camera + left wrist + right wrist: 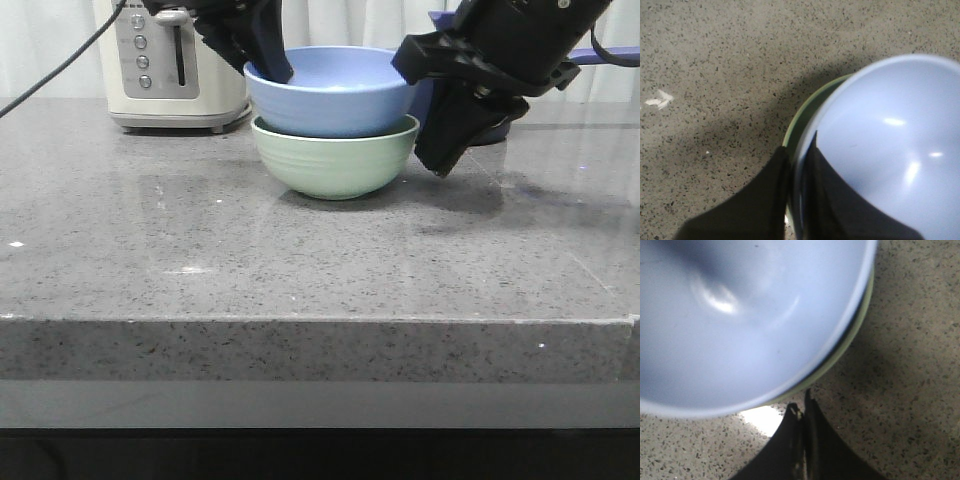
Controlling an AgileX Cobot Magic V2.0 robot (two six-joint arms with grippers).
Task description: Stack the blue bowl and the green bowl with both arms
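Inside green bowl [333,160], blue bowl [330,92], rim pinched by left fingers [812,165], right fingers [807,412] closed alongside

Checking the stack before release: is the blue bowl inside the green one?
Yes: the blue bowl sits nested in the green bowl, its rim pinched by the left gripper.

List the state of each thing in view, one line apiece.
blue bowl: upright, nested inside the green bowl
green bowl: upright on the counter, holding the blue bowl
left end effector: shut on the blue bowl's rim
right end effector: shut, holding nothing, beside the bowls
toaster: upright, behind the bowls
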